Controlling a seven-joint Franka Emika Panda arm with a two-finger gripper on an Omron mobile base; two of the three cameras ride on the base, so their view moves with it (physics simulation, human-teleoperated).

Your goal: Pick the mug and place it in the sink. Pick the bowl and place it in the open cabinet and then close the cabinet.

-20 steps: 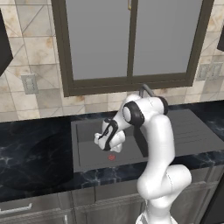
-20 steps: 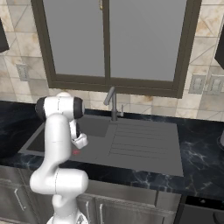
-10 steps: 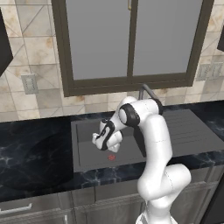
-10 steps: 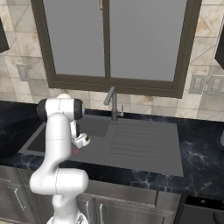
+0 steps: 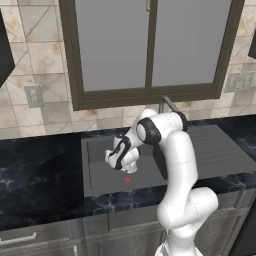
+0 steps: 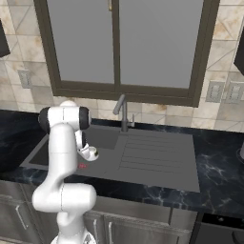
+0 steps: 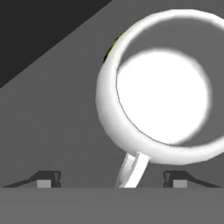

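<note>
The mug point(image 7: 162, 92) is a small white cup seen from above in the hand view, resting on the dark grey floor of the sink point(image 7: 52, 127). Its handle point(image 7: 130, 169) points back between my fingertips without touching either. My gripper point(image 7: 111, 177) is open, with the tips spread wide on both sides of the handle. From the base views the gripper point(image 5: 120, 159) hangs low inside the sink point(image 5: 100, 177), just over the mug point(image 6: 90, 152) near the red drain mark point(image 5: 127, 179). Dark corners of upper cabinets point(image 6: 239, 47) show beside the window. The bowl is not clearly seen.
A faucet point(image 6: 123, 112) stands behind the basin, and the ridged drainboard point(image 6: 152, 152) lies to its right. Black marble counter point(image 5: 35, 170) runs on both sides. A pale rounded thing point(image 6: 241, 151) is cut off at the counter's right edge. A window point(image 5: 150, 45) fills the wall above.
The jaws have gone from shut on the mug to wide open, leaving the mug on the sink floor. The arm has barely moved.
</note>
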